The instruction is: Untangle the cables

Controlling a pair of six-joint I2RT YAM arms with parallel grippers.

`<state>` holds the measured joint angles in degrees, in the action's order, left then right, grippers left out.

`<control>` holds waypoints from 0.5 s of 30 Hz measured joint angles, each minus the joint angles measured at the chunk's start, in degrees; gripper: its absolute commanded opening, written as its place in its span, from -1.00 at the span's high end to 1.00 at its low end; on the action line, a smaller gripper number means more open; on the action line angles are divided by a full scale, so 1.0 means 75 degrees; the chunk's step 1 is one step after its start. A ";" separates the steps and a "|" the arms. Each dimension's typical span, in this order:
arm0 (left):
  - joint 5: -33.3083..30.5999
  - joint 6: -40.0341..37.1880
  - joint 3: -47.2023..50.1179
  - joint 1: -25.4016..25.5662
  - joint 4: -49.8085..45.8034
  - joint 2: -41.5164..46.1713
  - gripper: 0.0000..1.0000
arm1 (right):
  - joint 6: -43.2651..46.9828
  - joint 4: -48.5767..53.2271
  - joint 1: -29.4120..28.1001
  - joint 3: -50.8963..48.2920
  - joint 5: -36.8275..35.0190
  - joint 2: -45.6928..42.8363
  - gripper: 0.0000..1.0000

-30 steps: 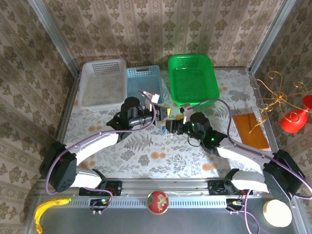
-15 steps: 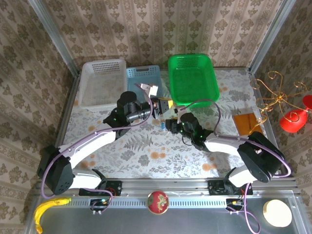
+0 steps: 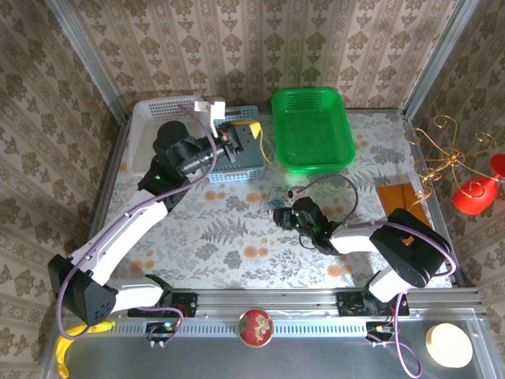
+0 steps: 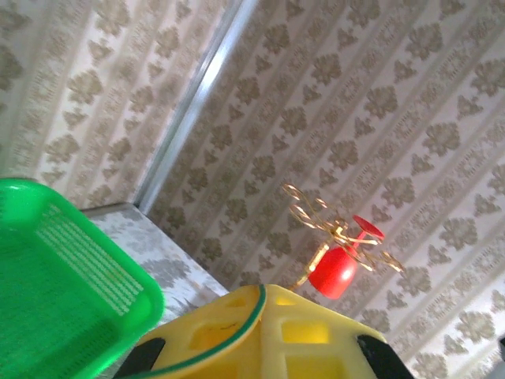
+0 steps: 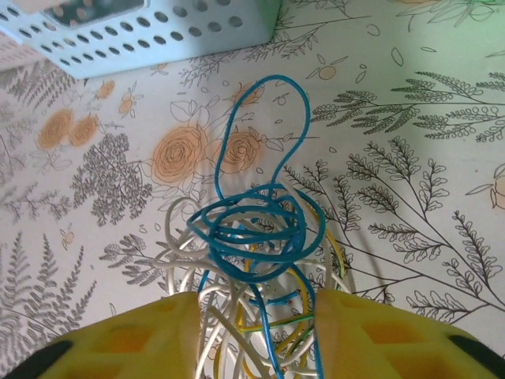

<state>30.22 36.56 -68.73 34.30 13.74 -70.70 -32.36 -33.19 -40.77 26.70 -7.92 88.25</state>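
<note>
Cables sit bunched in a tangle on the flowered table, a little right of centre in the overhead view and just below the green basket. In the right wrist view the tangle lies in the lower middle of the frame. A blue cable is coiled on top, with one loop reaching up toward the blue basket in the upper left corner, and whitish cables spill to the lower left. The right gripper lies low at the table. Its two yellow fingers stand apart at the bottom edge with the near part of the tangle between them; whether they squeeze the wires I cannot tell. The left gripper hangs in the upper middle of the overhead view, above the blue basket, its fingers closed together. A single yellow cable is pinched there and curves down over the gap between the two baskets. In the left wrist view it shows as a thin yellow-green line across the closed fingertips at the bottom of the frame
</note>
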 measured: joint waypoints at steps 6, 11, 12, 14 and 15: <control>-0.0023 -0.0207 -0.0143 -0.1571 -0.0766 0.0052 1.00 | -0.0073 0.0708 -0.0003 0.0000 -0.0050 -0.1177 -0.35; -0.0055 -0.0510 -0.0195 -0.2958 -0.1157 -0.0262 1.00 | -0.0082 0.1638 -0.0003 0.0221 -0.0067 -0.2358 -0.40; -0.0070 -0.0609 -0.0268 -0.3191 -0.1247 -0.0428 1.00 | -0.0085 0.1848 -0.0003 0.0297 -0.0067 -0.2538 -0.40; -0.0117 -0.0799 -0.0431 -0.3550 -0.1370 -0.0775 1.00 | -0.0085 0.2282 -0.0003 0.0460 -0.0070 -0.2812 -0.40; -0.0149 -0.0906 -0.0542 -0.3716 -0.1445 -0.1000 1.00 | -0.0085 0.2524 -0.0003 0.0565 -0.0070 -0.2935 -0.40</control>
<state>29.10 29.76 -72.79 6.44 2.90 -78.19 -32.99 -14.26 -40.80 30.94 -8.45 66.24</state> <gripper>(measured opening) 0.050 0.701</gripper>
